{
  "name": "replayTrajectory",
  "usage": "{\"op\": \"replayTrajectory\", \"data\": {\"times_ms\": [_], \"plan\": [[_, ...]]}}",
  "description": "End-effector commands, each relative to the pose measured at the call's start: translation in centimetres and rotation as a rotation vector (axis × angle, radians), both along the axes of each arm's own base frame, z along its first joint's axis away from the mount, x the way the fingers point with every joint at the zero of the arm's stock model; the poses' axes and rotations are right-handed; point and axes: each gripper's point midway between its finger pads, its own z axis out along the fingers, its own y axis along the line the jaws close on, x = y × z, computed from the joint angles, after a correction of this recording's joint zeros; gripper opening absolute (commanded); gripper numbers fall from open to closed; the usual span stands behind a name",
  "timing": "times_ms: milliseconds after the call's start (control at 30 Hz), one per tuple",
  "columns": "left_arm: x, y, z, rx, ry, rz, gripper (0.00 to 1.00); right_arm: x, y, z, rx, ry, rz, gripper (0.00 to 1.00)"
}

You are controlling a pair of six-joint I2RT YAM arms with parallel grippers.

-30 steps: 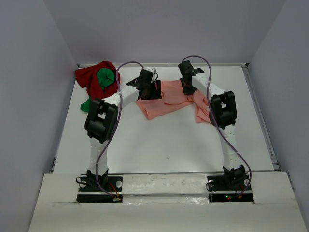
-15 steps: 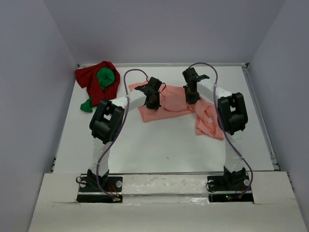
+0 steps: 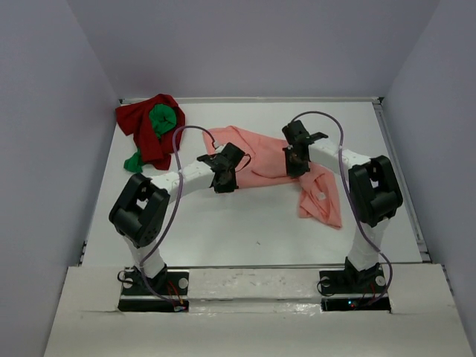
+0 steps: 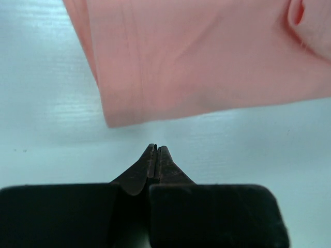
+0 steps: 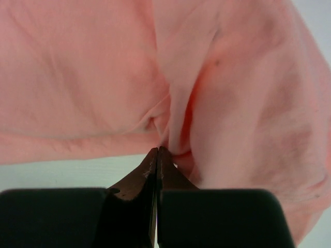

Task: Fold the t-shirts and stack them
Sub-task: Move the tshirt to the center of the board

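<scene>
At the far left corner of the white surface [image 3: 245, 223] the dark red t-shirt [image 3: 145, 135] lies crumpled. The bright green t-shirt [image 3: 163, 119] is bunched on top of it, and a scrap of green shows at its near left edge. Toward the middle, the left gripper [image 4: 156, 150] is down low beside the near left edge of the salmon-pink t-shirt [image 3: 260, 152]. Its jaws are pressed together with nothing between them, their tips just short of the shirt's folded corner, with bare surface showing in the gap. The pink shirt lies rumpled across the centre of the surface, one part trailing toward the near right. The right gripper [image 5: 158, 151] is on that shirt, its jaws closed on a puckered fold of the cloth, which gathers into creases at the tips.
</scene>
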Motion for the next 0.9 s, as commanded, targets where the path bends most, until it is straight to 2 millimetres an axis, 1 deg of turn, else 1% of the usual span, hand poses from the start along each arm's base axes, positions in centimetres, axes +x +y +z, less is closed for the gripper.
{"op": "replayTrajectory", "data": {"times_ms": [0,67,100,133,200,233,267,300,333,367,400,433,467,500,533,567,600,633,667,700,733,767,800,833,867], "plan": [[-1.8,0.6,2.0,-0.001,-0.059,0.044,0.01,-1.5,1.0,0.1,0.021,-0.026,0.002,0.0],[-2.2,0.6,3.2,-0.002,-0.107,0.064,0.01,-1.9,1.3,0.4,-0.002,-0.053,0.029,0.0],[-2.4,0.6,4.0,-0.004,-0.133,0.07,0.01,-2.4,1.9,0.7,-0.021,-0.073,0.049,0.0],[-2.5,0.6,5.9,-0.014,-0.201,0.084,0.03,-2.5,1.9,1.9,-0.031,-0.119,0.053,0.0],[-2.5,0.7,8.0,-0.022,-0.273,0.097,0.11,-2.6,2.3,3.5,-0.012,-0.158,0.063,0.0],[-2.4,0.8,9.8,-0.047,-0.318,0.11,0.16,-2.7,2.9,4.5,0.008,-0.18,0.073,0.0],[-2.2,1.3,10.7,-0.04,-0.349,0.128,0.2,-2.7,3.5,5.6,0.03,-0.203,0.086,0.02],[-1.9,1.7,12.3,-0.043,-0.38,0.144,0.36,-2.8,4.1,7.4,0.06,-0.238,0.104,0.09],[-1.7,2.1,13.0,-0.031,-0.403,0.16,0.46,-2.6,4.1,9.2,0.071,-0.271,0.096,0.12],[-1.5,2.4,13.7,-0.022,-0.419,0.167,0.58,-2.5,4.1,10.0,0.077,-0.283,0.099,0.15],[-1.4,2.8,14.1,-0.001,-0.427,0.176,0.66,-2.4,4.2,10.8,0.082,-0.294,0.103,0.2],[-1.1,2.8,15.2,0.0,-0.452,0.175,0.71,-2.4,4.6,11.5,0.086,-0.304,0.113,0.24],[-0.7,2.9,15.8,0.008,-0.472,0.177,0.75,-2.2,4.7,12.3,0.091,-0.32,0.112,0.28],[-0.4,2.9,16.1,0.014,-0.485,0.181,0.78,-1.6,5.2,13.3,0.103,-0.346,0.131,0.4],[0.1,2.9,16.9,0.02,-0.507,0.181,0.81,-1.0,5.4,13.6,0.101,-0.361,0.135,0.48],[0.4,2.7,17.2,0.018,-0.515,0.175,0.82,-0.5,5.5,13.6,0.084,-0.368,0.155,0.54],[1.0,2.9,17.4,0.019,-0.52,0.18,0.83,0.6,6.0,14.6,0.082,-0.394,0.166,0.59],[1.8,2.4,17.9,0.006,-0.537,0.183,0.87,1.5,6.3,13.0,0.048,-0.367,0.179,0.69],[2.2,2.2,18.3,-0.001,-0.54,0.18,0.89,2.3,6.5,12.7,0.024,-0.365,0.184,0.7],[2.9,2.4,18.6,0.01,-0.549,0.178,0.91,3.6,6.7,13.6,0.0,-0.396,0.188,0.7],[3.7,2.1,19.1,0.008,-0.555,0.182,0.91,4.7,7.0,11.7,-0.036,-0.365,0.198,0.69],[4.2,2.1,19.4,0.008,-0.559,0.181,0.92,5.4,7.3,11.4,-0.056,-0.359,0.218,0.66],[5.4,2.5,19.5,0.018,-0.56,0.191,0.92,7.2,7.9,13.0,-0.035,-0.402,0.212,0.55],[6.0,2.7,19.3,0.02,-0.552,0.194,0.92,8.0,8.5,13.0,-0.03,-0.406,0.221,0.51],[6.5,2.7,19.4,0.004,-0.546,0.192,0.92,8.8,8.7,10.9,-0.043,-0.355,0.235,0.48]]}}
